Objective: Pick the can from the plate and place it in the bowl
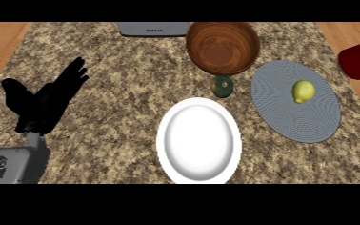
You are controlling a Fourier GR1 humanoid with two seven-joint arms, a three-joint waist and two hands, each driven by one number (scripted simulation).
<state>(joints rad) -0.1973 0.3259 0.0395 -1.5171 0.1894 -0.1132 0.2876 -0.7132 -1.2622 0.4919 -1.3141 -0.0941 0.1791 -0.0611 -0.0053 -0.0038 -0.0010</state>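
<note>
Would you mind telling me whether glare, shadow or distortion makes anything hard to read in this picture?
Head view: the white plate is so bright that its surface shows almost no detail, and it looks taller than wide; the wooden bowl is shaded darker inside; the black left hand reads as a silhouette; the small green thing between them is too dark to identify.

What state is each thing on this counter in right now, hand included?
White plate: bare, nothing on it.
Wooden bowl: upright, nothing in it.
Can: on the counter between bowl and plate.
Lemon: resting on the grey mat.
Left hand: open, resting, holding nothing.
</note>
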